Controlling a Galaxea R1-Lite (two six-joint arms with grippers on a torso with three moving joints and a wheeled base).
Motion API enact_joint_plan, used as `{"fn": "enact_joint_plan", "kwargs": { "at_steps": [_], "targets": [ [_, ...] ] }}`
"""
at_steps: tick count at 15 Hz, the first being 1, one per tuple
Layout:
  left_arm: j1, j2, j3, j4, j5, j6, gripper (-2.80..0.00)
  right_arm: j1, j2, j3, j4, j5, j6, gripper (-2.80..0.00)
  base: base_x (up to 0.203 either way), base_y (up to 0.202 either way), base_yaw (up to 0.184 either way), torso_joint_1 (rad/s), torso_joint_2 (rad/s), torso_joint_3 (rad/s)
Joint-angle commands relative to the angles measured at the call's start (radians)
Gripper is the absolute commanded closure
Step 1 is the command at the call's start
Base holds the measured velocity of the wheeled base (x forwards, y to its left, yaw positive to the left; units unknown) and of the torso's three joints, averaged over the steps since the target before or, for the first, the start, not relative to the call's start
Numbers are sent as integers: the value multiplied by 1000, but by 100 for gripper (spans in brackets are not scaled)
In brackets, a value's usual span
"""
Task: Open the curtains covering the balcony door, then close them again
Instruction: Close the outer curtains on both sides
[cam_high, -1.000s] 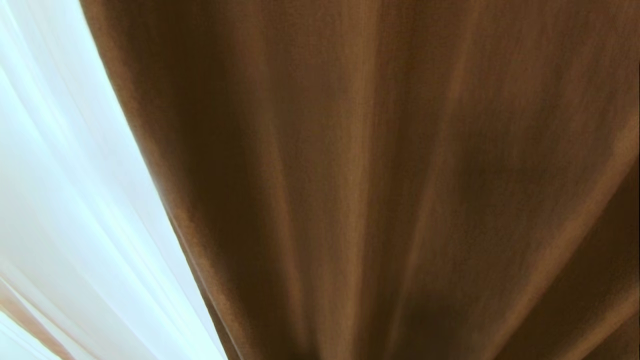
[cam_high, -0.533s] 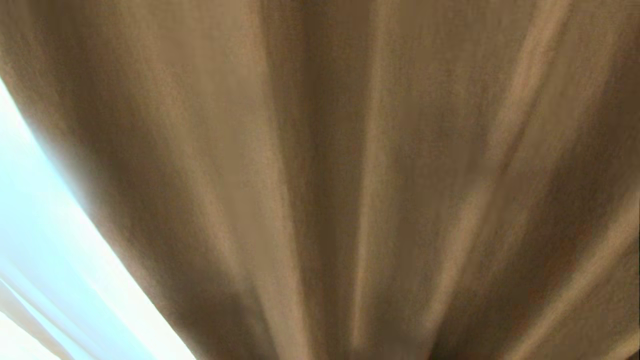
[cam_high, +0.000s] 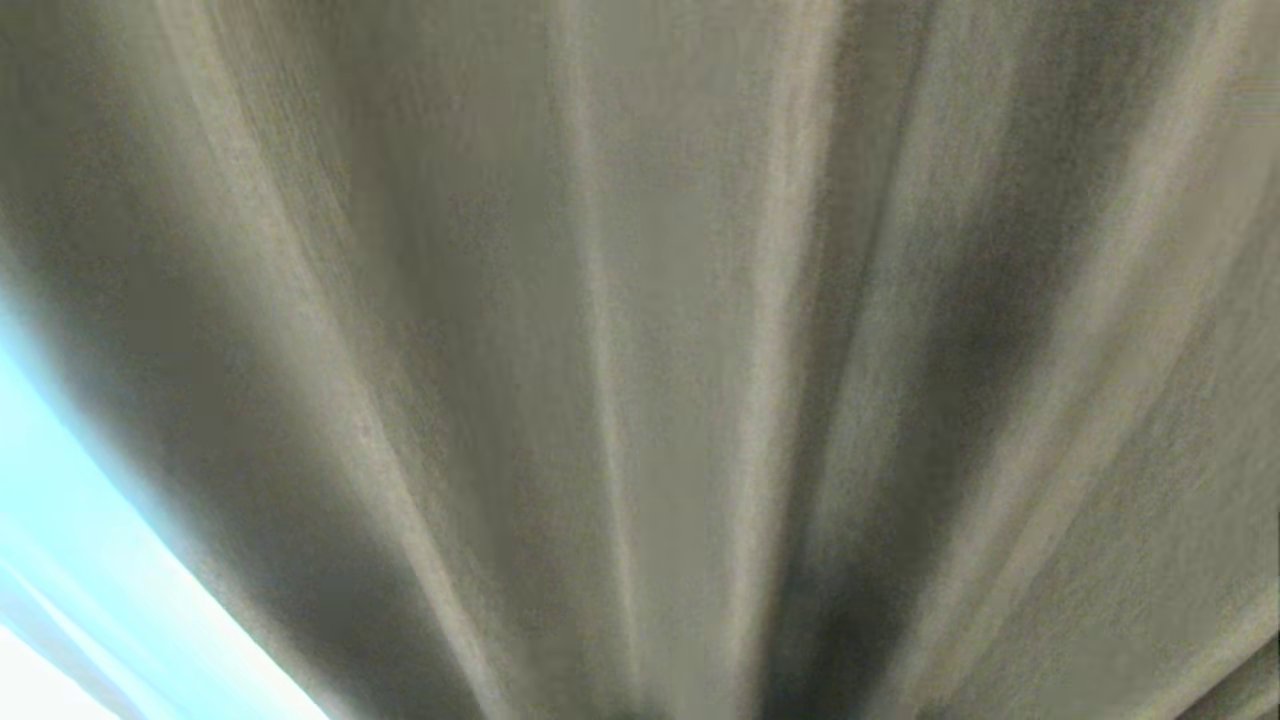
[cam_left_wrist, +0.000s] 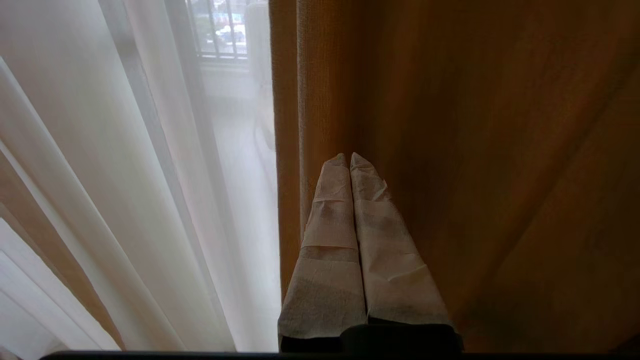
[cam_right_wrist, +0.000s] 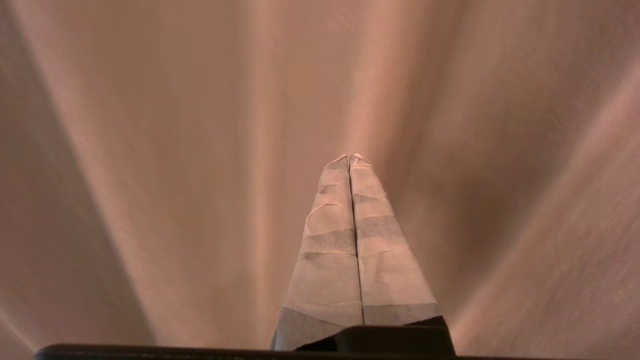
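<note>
The thick pleated curtain (cam_high: 640, 360) fills nearly the whole head view, with a strip of white sheer (cam_high: 60, 600) at the lower left. Neither arm shows in the head view. In the left wrist view my left gripper (cam_left_wrist: 349, 156) is shut and empty. Its tips sit just in front of the thick curtain (cam_left_wrist: 475, 150), beside its hemmed edge (cam_left_wrist: 287, 125), and the sheer (cam_left_wrist: 100, 175) hangs on the other side. My right gripper (cam_right_wrist: 349, 156) is shut with nothing between its fingers, pointing at the folds of the thick curtain (cam_right_wrist: 175, 150). The balcony door is hidden behind the fabric.
Through the sheer, a barred outer window (cam_left_wrist: 220, 30) shows faintly in the left wrist view. Fabric hangs close in front of both grippers and the head camera.
In the head view the thick curtain's edge has shifted to the left. It covers more of the picture, and the strip of white sheer has shrunk to the lower left corner.
</note>
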Motion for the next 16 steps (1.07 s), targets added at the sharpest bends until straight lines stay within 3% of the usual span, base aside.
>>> {"fn": "enact_joint_plan", "kwargs": {
  "at_steps": [1,5,6,11,14,16],
  "targets": [
    [1,0,0,0,1,-1,0,55,-11,103,-95,-31,-19,0,0,0,0,0,0,0],
    [1,0,0,0,1,-1,0,113,-16,420,-437,-90,-81,0,0,0,0,0,0,0],
    [1,0,0,0,1,-1,0,126,-32,459,-469,-95,-95,0,0,0,0,0,0,0],
    [1,0,-1,0,1,-1,0,150,-85,463,-313,-95,-101,0,0,0,0,0,0,0],
    [1,0,0,0,1,-1,0,143,-224,463,-71,-95,-103,0,0,0,0,0,0,0],
    [0,0,0,-1,1,-1,0,142,-315,463,8,-91,-82,0,0,0,0,0,0,0]
  ]
}}
